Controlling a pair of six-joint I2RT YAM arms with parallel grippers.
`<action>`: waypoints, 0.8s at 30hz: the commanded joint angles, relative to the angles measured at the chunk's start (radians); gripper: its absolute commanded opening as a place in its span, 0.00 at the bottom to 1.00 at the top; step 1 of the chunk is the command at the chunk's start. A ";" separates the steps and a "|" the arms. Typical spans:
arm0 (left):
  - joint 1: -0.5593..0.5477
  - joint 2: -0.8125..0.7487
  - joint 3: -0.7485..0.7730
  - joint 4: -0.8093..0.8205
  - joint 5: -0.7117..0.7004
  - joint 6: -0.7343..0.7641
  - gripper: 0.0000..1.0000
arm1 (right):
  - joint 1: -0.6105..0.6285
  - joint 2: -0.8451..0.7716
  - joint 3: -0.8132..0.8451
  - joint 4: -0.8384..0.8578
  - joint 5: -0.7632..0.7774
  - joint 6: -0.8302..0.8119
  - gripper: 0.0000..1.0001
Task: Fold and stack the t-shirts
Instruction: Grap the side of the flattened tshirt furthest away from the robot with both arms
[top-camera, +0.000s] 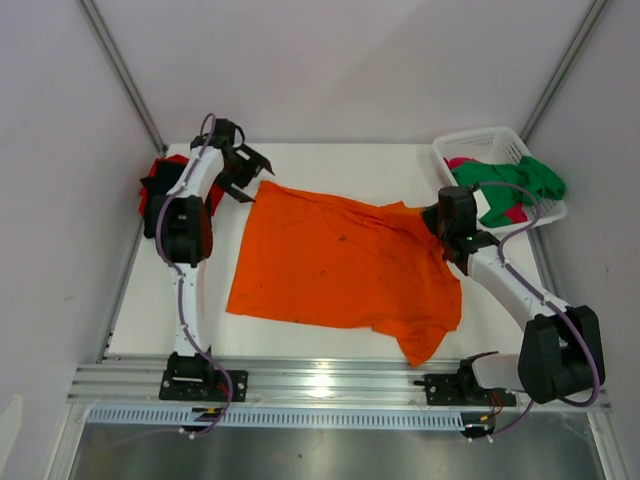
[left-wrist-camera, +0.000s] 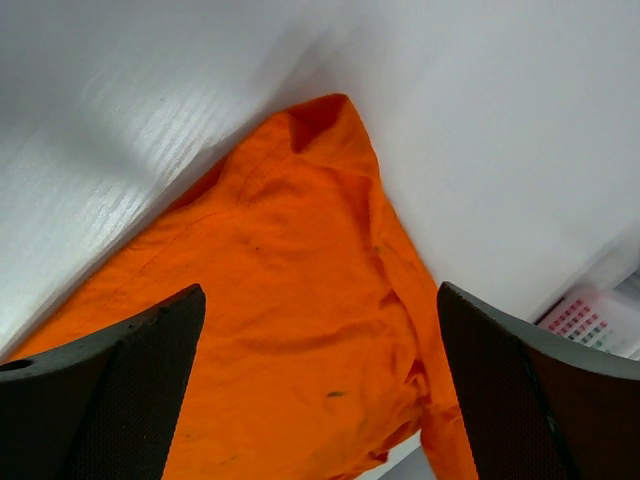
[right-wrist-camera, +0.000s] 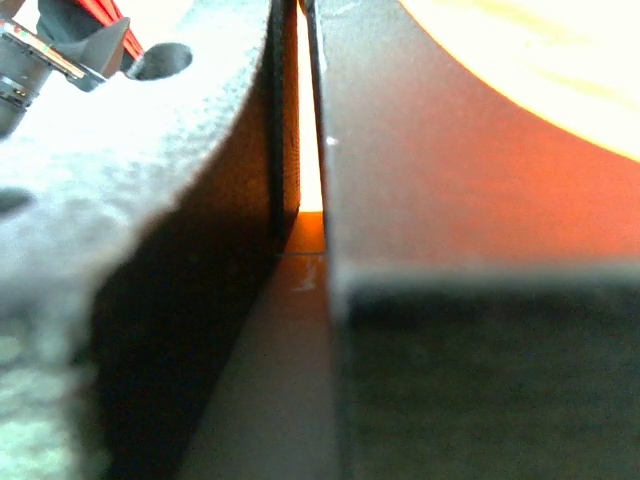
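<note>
The orange t-shirt (top-camera: 340, 265) lies spread wide on the white table, with one sleeve hanging toward the near edge. My left gripper (top-camera: 250, 175) is open and empty, just above the shirt's far left corner; in the left wrist view the shirt (left-wrist-camera: 290, 250) shows between the spread fingers (left-wrist-camera: 130, 380). My right gripper (top-camera: 430, 215) is shut on the shirt's far right edge; a thin orange strip (right-wrist-camera: 308, 130) shows between the closed jaws. Red (top-camera: 147, 197) and black (top-camera: 158, 185) shirts lie at the far left, partly hidden by the left arm. Green (top-camera: 520, 180) and magenta (top-camera: 462, 163) shirts lie in the basket.
The white lattice basket (top-camera: 480, 137) stands at the far right corner of the table, and a part of it shows in the left wrist view (left-wrist-camera: 590, 320). A metal rail (top-camera: 330, 380) runs along the near edge. Grey walls close in on both sides.
</note>
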 joint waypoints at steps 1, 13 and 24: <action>0.004 -0.082 -0.044 0.024 -0.084 -0.176 0.99 | -0.004 -0.043 0.012 -0.013 0.032 -0.016 0.00; -0.043 -0.091 -0.044 0.111 -0.160 -0.412 0.99 | -0.003 -0.088 0.037 -0.052 0.047 -0.030 0.00; -0.076 -0.053 0.016 0.087 -0.209 -0.432 0.97 | -0.003 -0.083 0.050 -0.068 0.053 -0.029 0.00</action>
